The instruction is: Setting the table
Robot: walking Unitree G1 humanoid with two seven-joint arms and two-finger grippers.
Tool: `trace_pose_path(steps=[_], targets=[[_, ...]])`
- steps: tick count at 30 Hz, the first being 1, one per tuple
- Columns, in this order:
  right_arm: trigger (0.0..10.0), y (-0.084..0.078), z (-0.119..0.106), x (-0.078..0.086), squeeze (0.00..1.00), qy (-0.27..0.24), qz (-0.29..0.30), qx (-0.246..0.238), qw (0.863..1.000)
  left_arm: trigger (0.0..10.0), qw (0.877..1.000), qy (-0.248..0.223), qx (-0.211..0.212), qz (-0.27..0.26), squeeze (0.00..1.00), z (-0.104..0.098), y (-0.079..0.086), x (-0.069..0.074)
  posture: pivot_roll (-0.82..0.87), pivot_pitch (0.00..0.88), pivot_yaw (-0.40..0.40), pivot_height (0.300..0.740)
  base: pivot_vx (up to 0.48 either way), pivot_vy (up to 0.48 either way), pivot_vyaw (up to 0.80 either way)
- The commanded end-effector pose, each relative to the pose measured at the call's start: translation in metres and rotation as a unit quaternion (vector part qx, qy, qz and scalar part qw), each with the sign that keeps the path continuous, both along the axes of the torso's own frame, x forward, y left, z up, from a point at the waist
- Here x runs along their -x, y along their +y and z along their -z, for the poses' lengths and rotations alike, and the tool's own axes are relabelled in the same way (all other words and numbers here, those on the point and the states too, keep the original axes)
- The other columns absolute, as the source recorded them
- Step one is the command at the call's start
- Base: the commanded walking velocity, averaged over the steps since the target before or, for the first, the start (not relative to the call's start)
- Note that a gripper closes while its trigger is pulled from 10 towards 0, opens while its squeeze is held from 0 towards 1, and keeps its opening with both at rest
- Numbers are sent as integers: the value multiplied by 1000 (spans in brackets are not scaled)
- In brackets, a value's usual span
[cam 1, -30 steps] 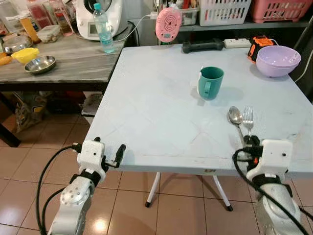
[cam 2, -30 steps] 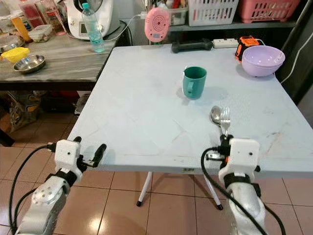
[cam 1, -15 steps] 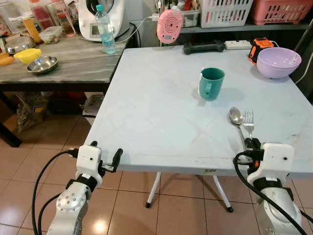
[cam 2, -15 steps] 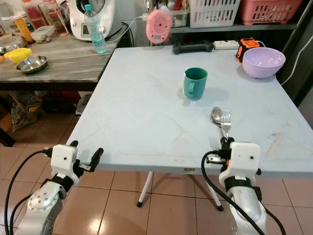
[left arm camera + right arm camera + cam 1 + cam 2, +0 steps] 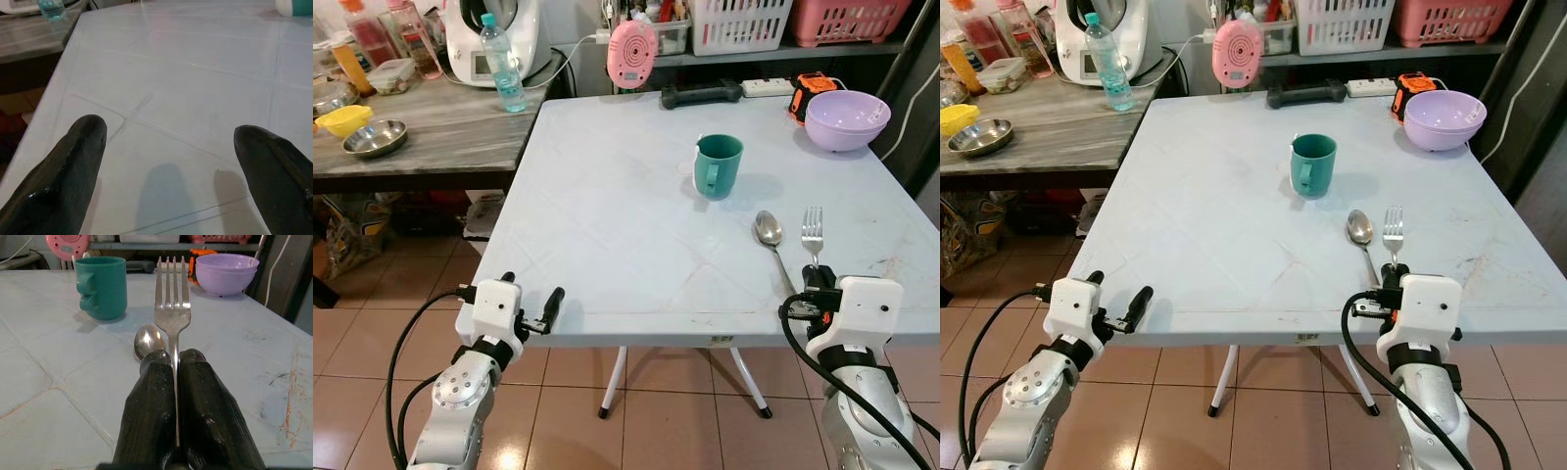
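Note:
A silver fork [image 5: 813,227] is held up lengthwise above the table near the white table's [image 5: 607,215] front right edge, tines pointing away from me. My right gripper [image 5: 175,357] is shut on its handle, and also shows at the table edge [image 5: 814,284]. A silver spoon [image 5: 769,231] lies just left of the fork, a small gap apart. Further in stands a green mug [image 5: 717,164], and a purple bowl [image 5: 847,119] sits at the far right corner. My left gripper [image 5: 168,128] is open over the table's front left corner, holding nothing.
A grey side counter [image 5: 431,122] on the left holds a water bottle [image 5: 496,64], a steel bowl [image 5: 374,138] and a yellow bowl [image 5: 337,120]. A pink round device [image 5: 632,54], a black bar [image 5: 700,95] and an orange tool [image 5: 808,86] line the table's far edge.
The fork, held in my right gripper, has moved right and is now apart from the spoon. The camera has shifted slightly. My left arm hovers at the same corner.

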State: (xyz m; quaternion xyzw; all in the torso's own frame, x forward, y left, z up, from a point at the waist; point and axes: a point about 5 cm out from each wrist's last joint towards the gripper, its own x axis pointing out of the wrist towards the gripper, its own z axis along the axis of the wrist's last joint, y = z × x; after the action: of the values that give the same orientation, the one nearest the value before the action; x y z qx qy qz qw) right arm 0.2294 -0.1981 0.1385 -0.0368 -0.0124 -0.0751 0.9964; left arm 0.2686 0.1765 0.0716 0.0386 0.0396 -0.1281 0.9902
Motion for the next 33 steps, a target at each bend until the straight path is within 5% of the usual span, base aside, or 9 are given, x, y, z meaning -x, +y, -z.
trace_pose_path(steps=[1,33], targets=[[10000,5,-1,-2,0,-6,-8,-3,1000,10000,1000,7,-5,-3,0,1,4,0,-168,40,105,740,0,292,0],[10000,10,-1,-5,0,-14,-24,5,1000,10000,1000,-4,1,7,0,-11,-10,1,-161,36,99,740,0,337,0]])
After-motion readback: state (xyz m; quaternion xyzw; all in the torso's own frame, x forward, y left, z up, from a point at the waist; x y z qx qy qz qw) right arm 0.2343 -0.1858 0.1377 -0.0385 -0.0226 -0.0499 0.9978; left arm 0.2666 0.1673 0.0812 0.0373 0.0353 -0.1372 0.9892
